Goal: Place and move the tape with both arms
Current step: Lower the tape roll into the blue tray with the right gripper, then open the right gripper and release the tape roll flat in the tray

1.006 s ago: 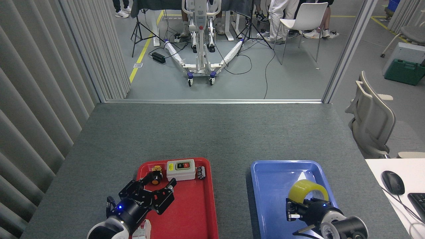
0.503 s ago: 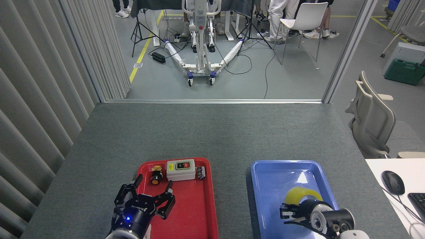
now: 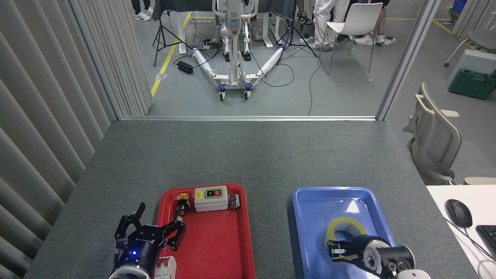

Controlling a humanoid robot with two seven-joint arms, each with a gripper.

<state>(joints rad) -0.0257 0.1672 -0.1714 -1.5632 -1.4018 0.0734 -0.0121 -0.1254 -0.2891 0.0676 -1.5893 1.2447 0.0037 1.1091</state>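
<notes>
The yellow tape (image 3: 338,226) lies flat in the blue tray (image 3: 310,217), its white core facing up. My right gripper (image 3: 335,249) sits at the roll's near rim, seen from behind and hiding that rim; its fingers look spread and the roll rests on the tray floor. My left gripper (image 3: 155,226) hovers open over the left edge of the red tray (image 3: 221,248), with nothing between its fingers.
At the red tray's far end sit a white switch box (image 3: 210,198), an orange push button (image 3: 181,204) and a small black part (image 3: 235,201). A mouse (image 3: 458,212) and keyboard (image 3: 489,236) lie on a white desk at the right. An office chair (image 3: 434,139) stands beyond the table's right edge.
The tape went from upright in my right gripper to tilted, then flat in the blue tray. My left gripper drew back and leftward, off the orange button toward the red tray's left edge.
</notes>
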